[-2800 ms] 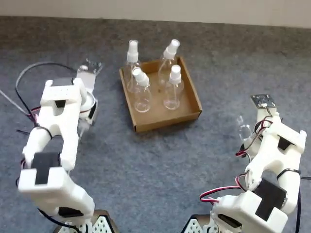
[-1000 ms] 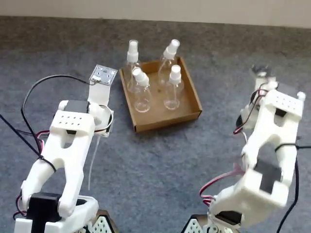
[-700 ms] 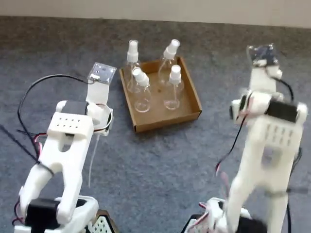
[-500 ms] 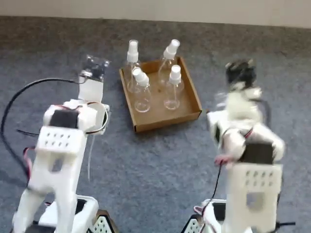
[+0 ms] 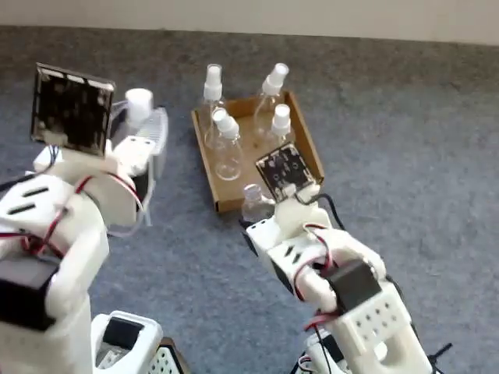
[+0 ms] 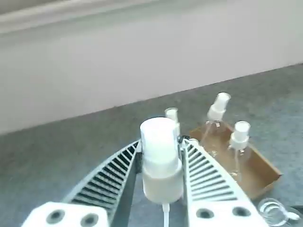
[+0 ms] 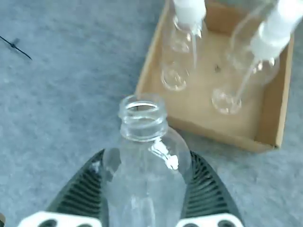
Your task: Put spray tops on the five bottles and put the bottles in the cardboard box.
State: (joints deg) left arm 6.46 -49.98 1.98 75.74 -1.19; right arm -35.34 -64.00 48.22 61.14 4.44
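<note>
Left tool (image 6: 161, 147) clamped on spray top (image 6: 160, 158), held left of the cardboard box (image 5: 309, 142), long axis vertical, head up, dip tube down. Four capped bottles (image 5: 228, 148) stand upright inside box. Right tool (image 7: 147, 161) clamped on uncapped bottle (image 7: 142, 118), upright, mouth up, just beside box's near wall.

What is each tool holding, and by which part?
The left tool grips the spray top by its collar; the right tool grips the uncapped bottle by its body.
</note>
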